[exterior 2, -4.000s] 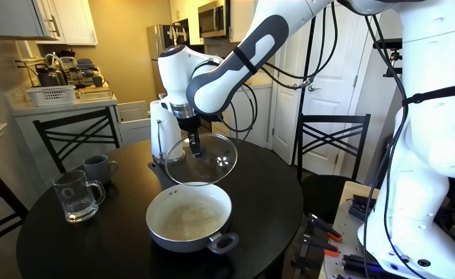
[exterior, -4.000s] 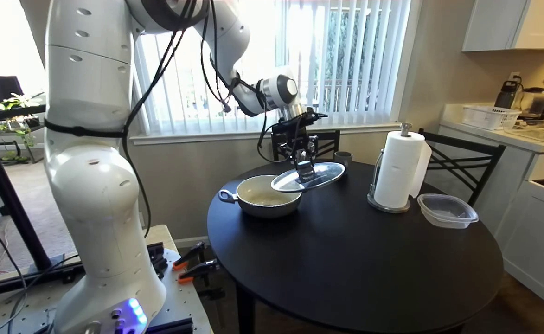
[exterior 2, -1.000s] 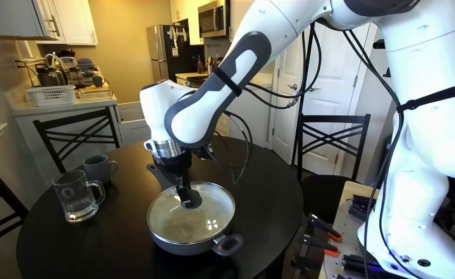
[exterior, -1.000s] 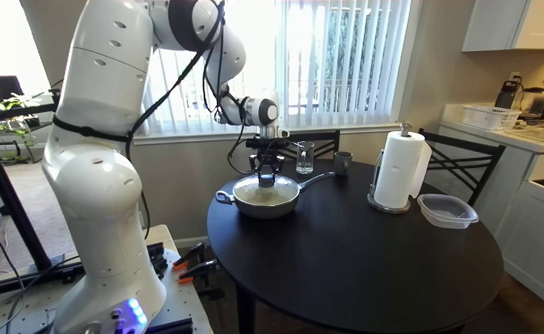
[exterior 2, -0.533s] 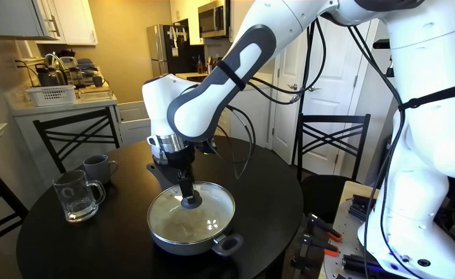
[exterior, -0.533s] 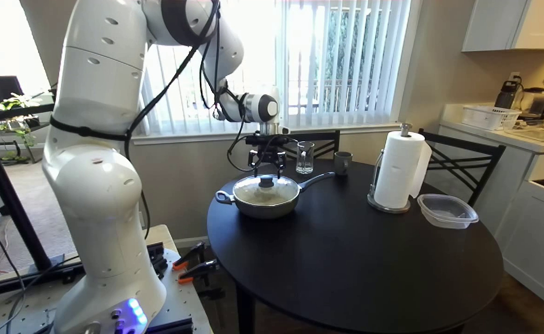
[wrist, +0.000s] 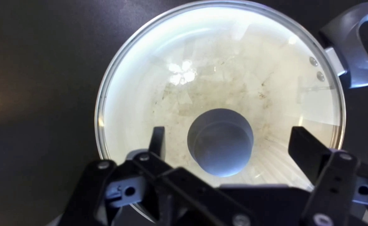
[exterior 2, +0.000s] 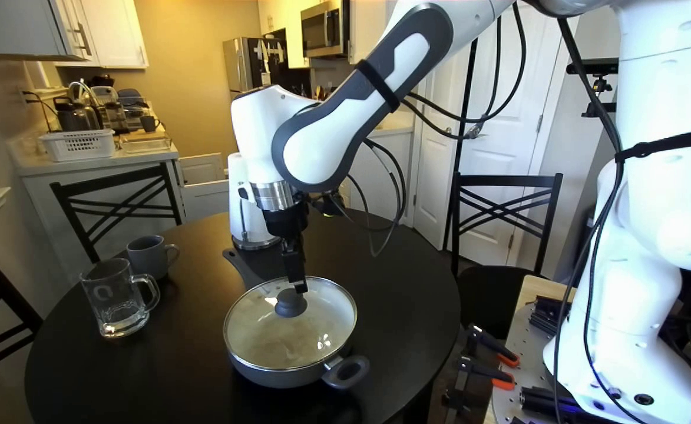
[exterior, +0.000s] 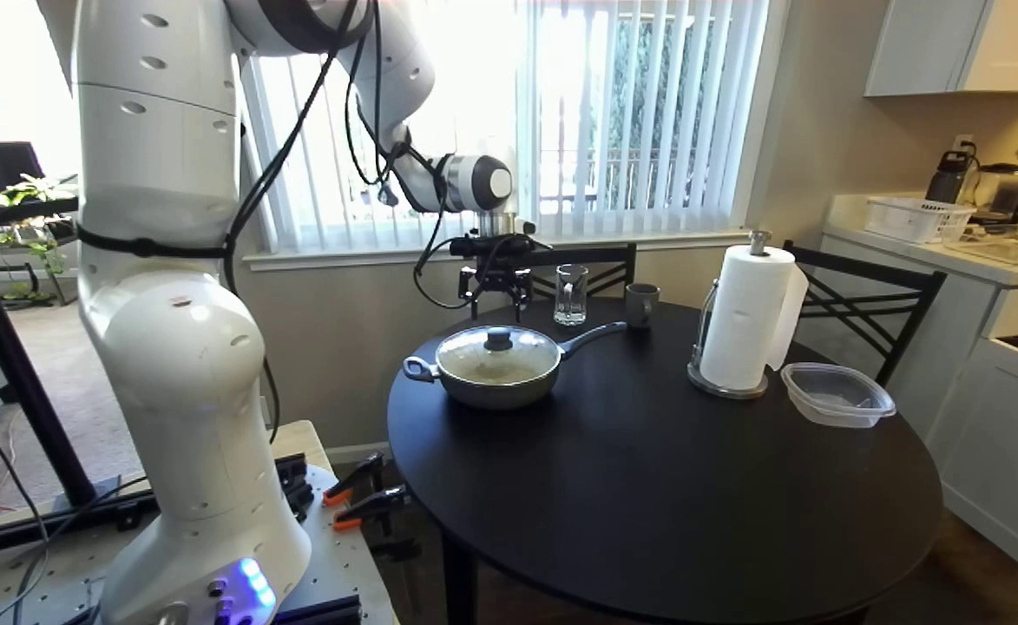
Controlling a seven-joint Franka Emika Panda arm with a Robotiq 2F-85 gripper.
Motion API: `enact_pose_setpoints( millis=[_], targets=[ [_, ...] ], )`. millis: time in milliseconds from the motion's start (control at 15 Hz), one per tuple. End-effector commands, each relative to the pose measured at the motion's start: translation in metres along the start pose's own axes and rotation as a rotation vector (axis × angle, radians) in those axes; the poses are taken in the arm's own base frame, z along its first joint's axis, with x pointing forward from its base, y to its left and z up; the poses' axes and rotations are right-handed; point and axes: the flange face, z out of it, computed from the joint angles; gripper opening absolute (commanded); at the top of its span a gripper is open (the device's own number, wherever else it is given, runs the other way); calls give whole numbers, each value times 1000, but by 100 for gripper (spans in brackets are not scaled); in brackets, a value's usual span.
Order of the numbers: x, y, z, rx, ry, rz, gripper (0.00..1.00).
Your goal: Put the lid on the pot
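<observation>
Okay, gripper point(exterior: 496, 311) spread wide, nothing in its grip, hanging just above the dark knob point(wrist: 223, 144) of the lid point(exterior 2: 286, 341), fingers point(wrist: 306, 150) clear of it either side. Lid sits level on the pot point(exterior: 498, 398). Wrist view: gripper hides part of the lid's edge, and the pot's short handle point(wrist: 348, 50) is cut off. Glare on the glass blurs the pot's inside. Arm point(exterior 2: 318, 156) is cut off at the top in both exterior views and, in an exterior view, covers part of the paper towel roll point(exterior 2: 257, 227). Pot stands on a dark round table point(exterior: 691, 503); glass mug point(exterior 2: 120, 300) and grey mug point(exterior 2: 148, 256) apart from it, roll on the side of its long handle point(exterior: 594, 337), clear container point(exterior: 837, 399) farther from it than the roll. Behind the pot, in an exterior view, a window point(exterior: 552, 113) with vertical blinds point(exterior: 691, 130); in an exterior view, a counter point(exterior 2: 95, 166), fridge point(exterior 2: 236, 65) and microwave point(exterior 2: 321, 26) well back from it, smaller counter items point(exterior 2: 114, 118) hard to make out.
</observation>
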Motion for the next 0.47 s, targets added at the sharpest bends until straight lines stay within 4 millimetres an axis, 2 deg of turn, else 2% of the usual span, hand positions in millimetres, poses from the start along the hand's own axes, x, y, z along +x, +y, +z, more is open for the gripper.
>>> enact_pose_setpoints(
  millis=[0,400],
  targets=[
    [-4,1,-2,5,0,10,100],
    [-13,5,-4,4,0,23,100]
  ],
)
